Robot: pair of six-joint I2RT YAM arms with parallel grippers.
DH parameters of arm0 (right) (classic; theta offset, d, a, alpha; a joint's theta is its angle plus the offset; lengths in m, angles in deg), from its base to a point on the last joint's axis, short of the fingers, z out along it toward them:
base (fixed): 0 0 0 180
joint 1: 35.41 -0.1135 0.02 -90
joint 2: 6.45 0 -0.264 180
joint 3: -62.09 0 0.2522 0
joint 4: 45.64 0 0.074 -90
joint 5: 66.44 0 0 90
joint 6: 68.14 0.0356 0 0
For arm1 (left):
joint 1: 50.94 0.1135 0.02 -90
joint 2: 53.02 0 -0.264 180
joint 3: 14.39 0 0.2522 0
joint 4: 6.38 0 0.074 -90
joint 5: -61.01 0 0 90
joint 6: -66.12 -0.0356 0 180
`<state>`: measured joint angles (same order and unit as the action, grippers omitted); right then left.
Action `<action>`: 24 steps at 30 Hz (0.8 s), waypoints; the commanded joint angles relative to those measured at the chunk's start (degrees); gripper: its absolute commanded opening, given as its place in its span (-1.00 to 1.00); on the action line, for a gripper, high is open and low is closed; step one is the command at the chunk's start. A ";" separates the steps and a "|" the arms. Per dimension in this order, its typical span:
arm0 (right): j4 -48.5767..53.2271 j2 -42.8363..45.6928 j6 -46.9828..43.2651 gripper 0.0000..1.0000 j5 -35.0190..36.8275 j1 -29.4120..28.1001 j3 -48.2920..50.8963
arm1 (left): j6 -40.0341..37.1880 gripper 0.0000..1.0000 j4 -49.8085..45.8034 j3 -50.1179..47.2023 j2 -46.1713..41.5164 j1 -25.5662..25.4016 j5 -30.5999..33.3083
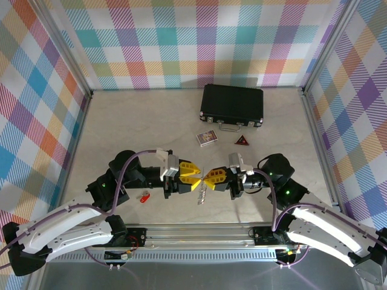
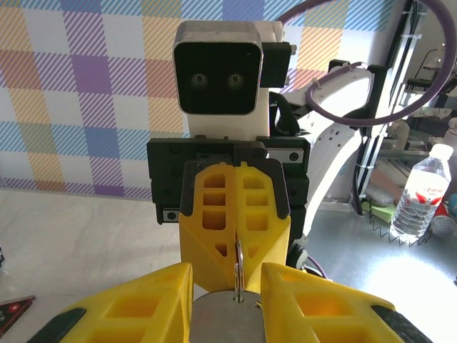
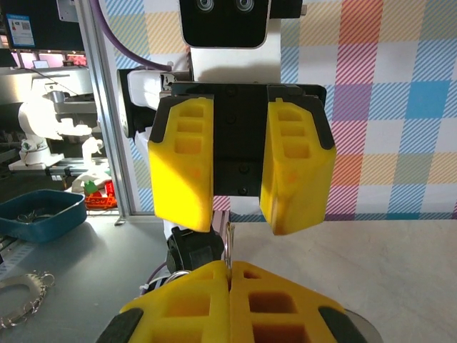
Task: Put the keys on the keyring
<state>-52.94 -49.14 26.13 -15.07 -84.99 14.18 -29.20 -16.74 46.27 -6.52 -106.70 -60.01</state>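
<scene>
Grippers face each other tip to tip above the near middle of the table (image 1: 121, 127), one arm reaching in from each side. The right gripper (image 1: 211, 179) is pressed fully shut, its yellow fingers (image 3: 193, 300) flat against one another, and a thin strip of metal stands up out of the seam between them. That is the keyring (image 1: 202, 193), which it has pinched by its upper part while the rest of the bumpy loop dangles below the fingertips over the tabletop. The left gripper (image 1: 193, 179) stands partly open right in front of it. Its two fingers (image 3: 182, 171) are clearly apart, with nothing caught in the gap, and the keyring's metal sits just below and between their tips. The red-headed key (image 1: 144, 197) lies flat on the table off to the left, beside the left arm's wrist and well apart from the keyring. Farther back, near the patterned wall, a black case (image 1: 233, 104) lies closed with its handle toward the arms. A small printed card box (image 1: 208, 138) and a dark red triangle (image 1: 242, 141) sit just in front of it.
</scene>
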 commanded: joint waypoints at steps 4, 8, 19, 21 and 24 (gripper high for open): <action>-4.27 0.18 0.30 -1.00 -1.17 -0.43 0.11 | 0.41 -0.44 2.05 -0.68 0.63 -0.61 -0.66; -4.69 -0.27 0.39 -1.00 -1.53 -0.43 0.09 | 0.40 -0.53 2.05 -0.66 1.08 -0.57 -0.84; -4.73 -0.71 0.30 -1.00 -1.58 -0.43 0.08 | 0.96 -0.80 3.75 -1.49 1.08 -0.58 -1.23; -4.73 -0.81 0.30 -1.00 -1.58 -0.43 0.01 | 1.02 -0.86 3.96 -1.61 1.22 -0.60 -1.39; -3.93 -1.16 -0.12 -1.00 -1.39 -0.43 -0.14 | 1.18 -0.91 4.42 -1.99 1.21 -0.62 -1.52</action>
<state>-54.55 -49.91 26.11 -15.03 -84.93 14.18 -28.41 -15.04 45.22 -5.51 -106.75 -61.17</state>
